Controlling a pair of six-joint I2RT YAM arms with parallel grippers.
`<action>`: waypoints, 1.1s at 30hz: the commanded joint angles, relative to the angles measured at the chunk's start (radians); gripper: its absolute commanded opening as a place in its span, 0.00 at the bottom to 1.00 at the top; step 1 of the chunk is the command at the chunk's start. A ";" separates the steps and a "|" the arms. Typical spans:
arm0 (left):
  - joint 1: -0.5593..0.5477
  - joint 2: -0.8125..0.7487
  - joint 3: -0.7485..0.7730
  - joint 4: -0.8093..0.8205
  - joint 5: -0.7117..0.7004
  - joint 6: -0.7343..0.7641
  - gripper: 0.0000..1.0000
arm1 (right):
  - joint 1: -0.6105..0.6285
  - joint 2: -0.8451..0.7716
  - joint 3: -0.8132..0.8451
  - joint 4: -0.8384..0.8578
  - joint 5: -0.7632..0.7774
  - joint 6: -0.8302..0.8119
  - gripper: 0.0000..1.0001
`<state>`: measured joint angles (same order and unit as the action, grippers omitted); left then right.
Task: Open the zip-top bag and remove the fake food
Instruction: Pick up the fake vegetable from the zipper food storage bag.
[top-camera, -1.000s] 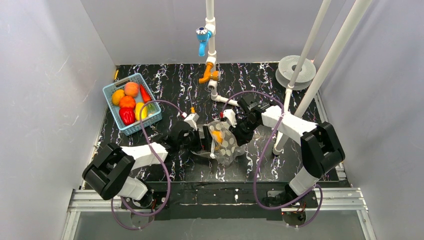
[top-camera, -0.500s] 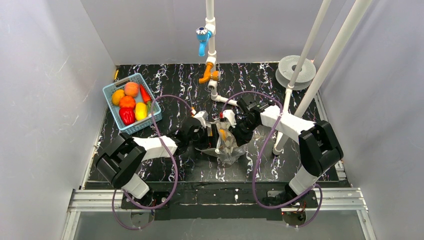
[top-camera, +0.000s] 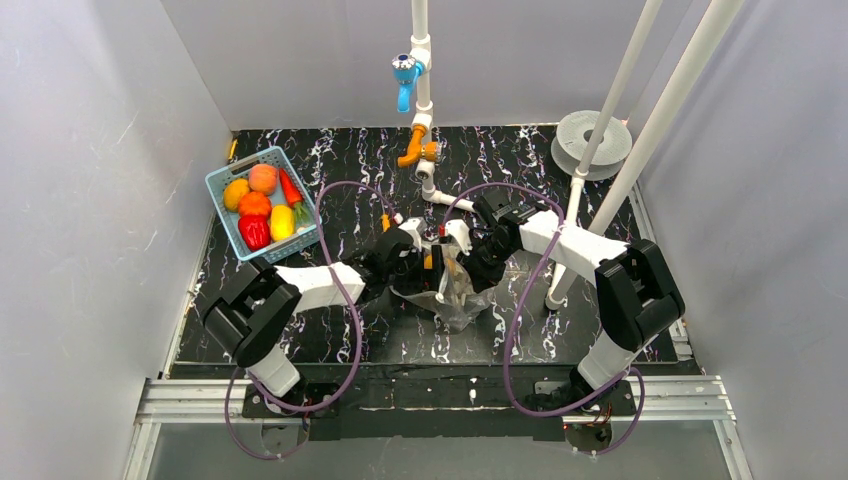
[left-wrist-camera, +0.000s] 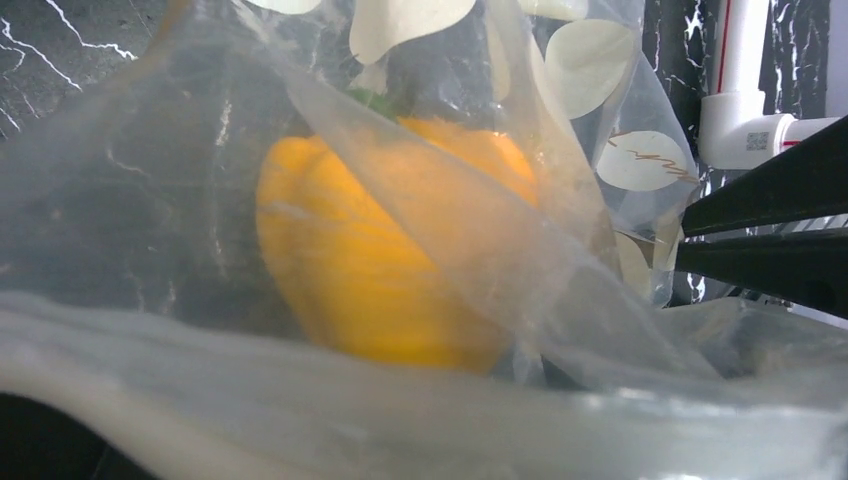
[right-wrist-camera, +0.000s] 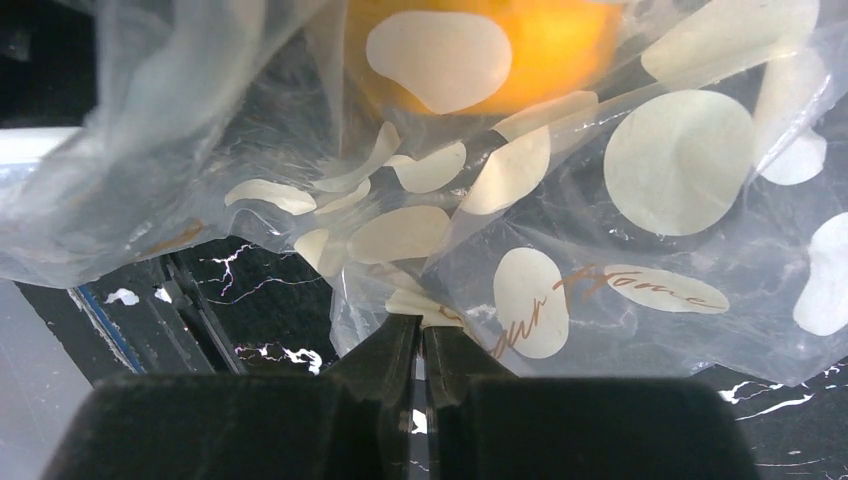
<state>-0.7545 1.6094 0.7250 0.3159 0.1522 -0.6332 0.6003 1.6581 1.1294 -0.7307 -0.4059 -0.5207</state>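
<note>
We find the zip-top bag (top-camera: 460, 305) near the middle of the black marbled table (top-camera: 330, 160), held up between the two arms. It is clear, crinkled film printed with white dots. The right gripper (right-wrist-camera: 420, 325) has its jaws pressed together on a fold of the bag's lower film, and the dotted plastic fans out above the pinch. From overhead the right gripper (top-camera: 463, 265) meets the bag on its right side, while the left gripper (top-camera: 428, 258) sits against the bag's left side, just beside it.

In the left wrist view the bag (left-wrist-camera: 560, 300) fills almost the whole picture and a band of its plastic lies across the bottom. It covers the left gripper's own fingers, but those jaws stand wide open. At the right edge of that view the right gripper's black fingers (left-wrist-camera: 780, 265) come in close together, with their tips at the film.

One piece of fake food (left-wrist-camera: 400, 250), glossy yellow-orange with a bit of green at its top, is inside the bag. The right wrist view shows it as an orange glow (right-wrist-camera: 570, 50) behind the dots.

A light blue basket (top-camera: 290, 250) stands well apart at the far left of the table, with orange, yellow and red pieces in it
</note>
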 joint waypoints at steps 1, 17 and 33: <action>-0.006 0.037 0.058 -0.152 -0.074 0.045 0.79 | -0.002 0.002 0.014 0.011 -0.005 0.002 0.11; 0.058 -0.142 -0.001 -0.204 -0.025 0.129 0.88 | -0.048 -0.011 0.001 0.049 0.106 0.037 0.01; 0.066 0.023 0.104 -0.157 0.120 0.133 0.84 | -0.048 0.000 0.010 0.024 0.042 0.030 0.01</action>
<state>-0.6827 1.6130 0.7832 0.1764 0.2706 -0.5087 0.5541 1.6581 1.1294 -0.7044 -0.3320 -0.4923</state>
